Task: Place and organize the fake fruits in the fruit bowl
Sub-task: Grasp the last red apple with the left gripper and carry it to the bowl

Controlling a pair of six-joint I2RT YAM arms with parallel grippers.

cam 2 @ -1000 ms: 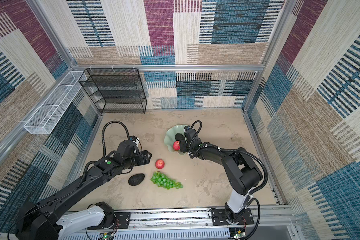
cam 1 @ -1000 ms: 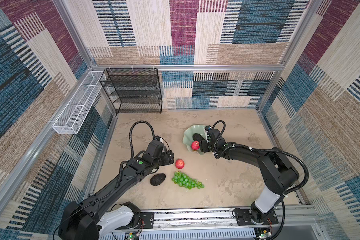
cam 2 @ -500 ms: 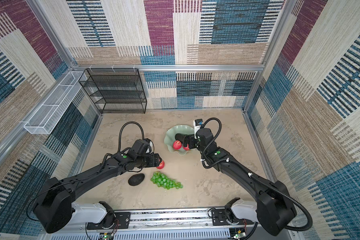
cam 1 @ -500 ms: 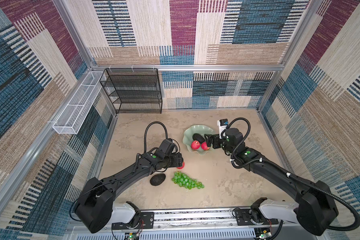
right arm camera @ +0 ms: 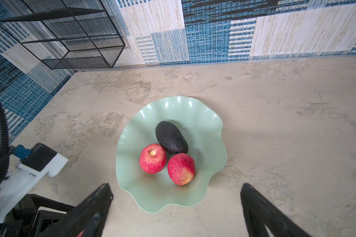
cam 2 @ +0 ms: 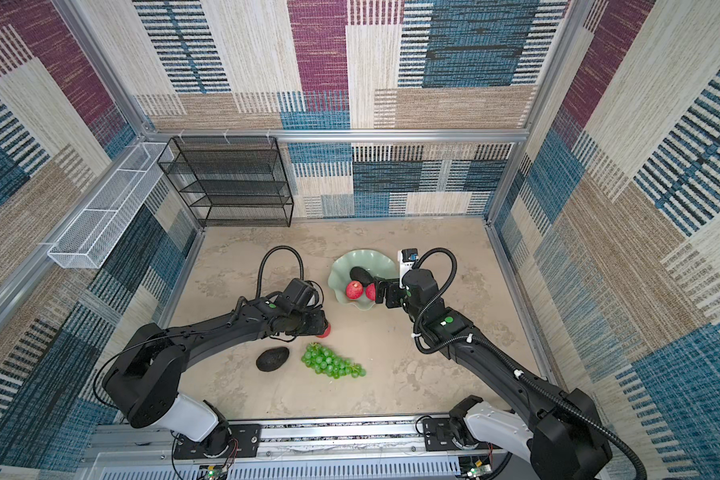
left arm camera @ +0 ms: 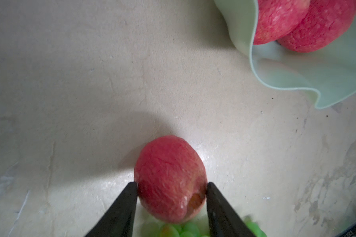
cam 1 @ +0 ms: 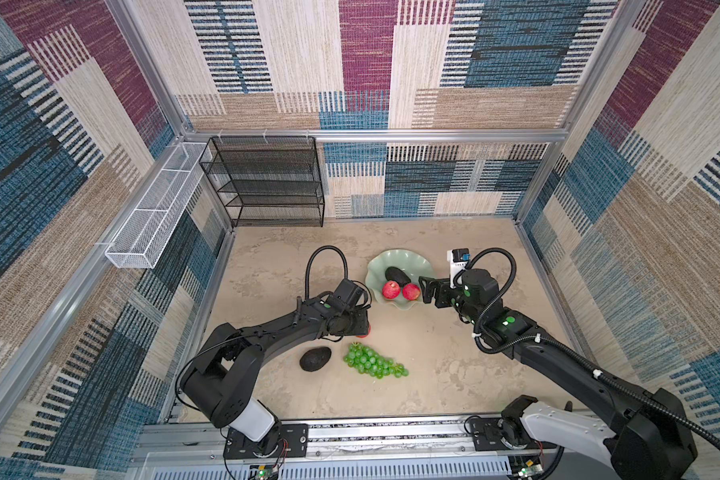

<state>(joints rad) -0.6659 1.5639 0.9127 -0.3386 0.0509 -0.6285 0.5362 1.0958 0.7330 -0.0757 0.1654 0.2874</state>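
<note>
In both top views the fruit bowl (cam 1: 414, 262), pale green and glossy with a wavy rim, stands on the beige, mottled table (cam 1: 433, 374). Inside it lie one dark, rough avocado (cam 1: 397, 276) and two apples (cam 1: 390, 289), red and matte, touching each other. The right gripper (cam 1: 425, 291) is just beside the bowl's right rim, its jaws wide apart and holding nothing. The left gripper (cam 1: 360, 327) is nearer the camera and to the left of the bowl; only a sliver of the red apple (cam 1: 366, 331) shows at its tip. Near it on the table lie a second avocado (cam 1: 315, 358) and the grapes (cam 1: 373, 365), a long bunch of shiny green balls.

In the left wrist view the black fingers (left arm camera: 121, 207) press on both sides of the red apple, so the jaws are closed on it. Its skin is wrinkled, with a brownish spot. The bowl is apart from it. Whether the apple touches the table, I cannot tell.

In the right wrist view the bowl lies ahead of the open fingers, its near rim between them. A black mesh rack (right arm camera: 70, 41) stands by the wall.
</note>
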